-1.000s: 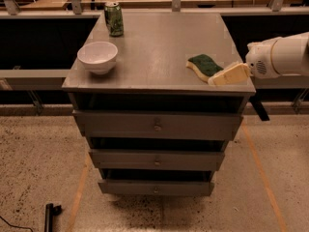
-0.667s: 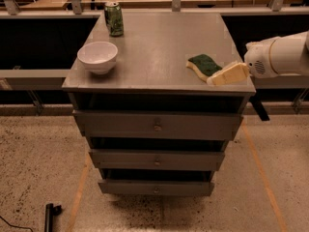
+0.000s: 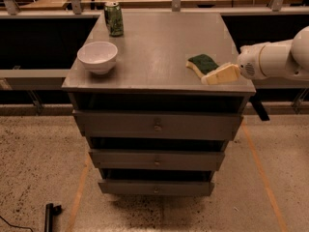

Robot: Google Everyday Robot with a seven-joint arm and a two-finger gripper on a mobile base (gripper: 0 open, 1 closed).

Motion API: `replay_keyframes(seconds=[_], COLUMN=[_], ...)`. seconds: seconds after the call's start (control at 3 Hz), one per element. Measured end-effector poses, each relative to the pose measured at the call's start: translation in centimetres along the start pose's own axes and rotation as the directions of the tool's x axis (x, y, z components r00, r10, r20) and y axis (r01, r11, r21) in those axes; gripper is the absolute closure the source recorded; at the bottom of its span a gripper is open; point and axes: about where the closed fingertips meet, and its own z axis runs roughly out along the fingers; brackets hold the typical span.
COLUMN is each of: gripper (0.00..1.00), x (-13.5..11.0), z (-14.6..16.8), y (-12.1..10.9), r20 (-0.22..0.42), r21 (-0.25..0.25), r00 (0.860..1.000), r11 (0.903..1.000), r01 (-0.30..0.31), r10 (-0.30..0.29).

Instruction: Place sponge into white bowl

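From my station I see the grey desk (image 3: 159,47) from the front and slightly above. The white bowl (image 3: 97,56) stands upright close to its front left corner. I can see down into the bowl, and only its own smooth white inside shows. Behind it, toward the back left corner, a green can (image 3: 114,19) stands upright, apart from the bowl; I cannot make out whether its top is open. The sponge (image 3: 203,64) lies flat near the front right corner, dark green side up with the pale yellow foam showing along its near edge, well apart from the bowl across the width of the top. The gripper (image 3: 219,75) reaches in over the right edge on the end of the white arm (image 3: 275,59). It sits low at the front right corner, its pale yellow tip just above the sponge's near right end. I cannot tell from this view whether the gripper is spread or closed; the two overlap in my view but are not yet touching. Below the top there is a dark gap, then three drawers (image 3: 157,125) stacked down the front. Each one has a small knob, and whatever they hold is hidden from me.
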Motion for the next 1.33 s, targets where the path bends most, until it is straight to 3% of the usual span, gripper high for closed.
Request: replay_keyframes(seconds=[1.0,1.33], gripper=[0.04,0.20], x=[0.1,0.6], z=[3.7,4.3], y=[1.2,1.9], r20=[-0.002,-0.014], r21=[-0.019,-0.023], r00=[0.993,0.992], r11=[0.9933,0.9919], r01=[-0.114,-0.125], r10=[0.114,0.125])
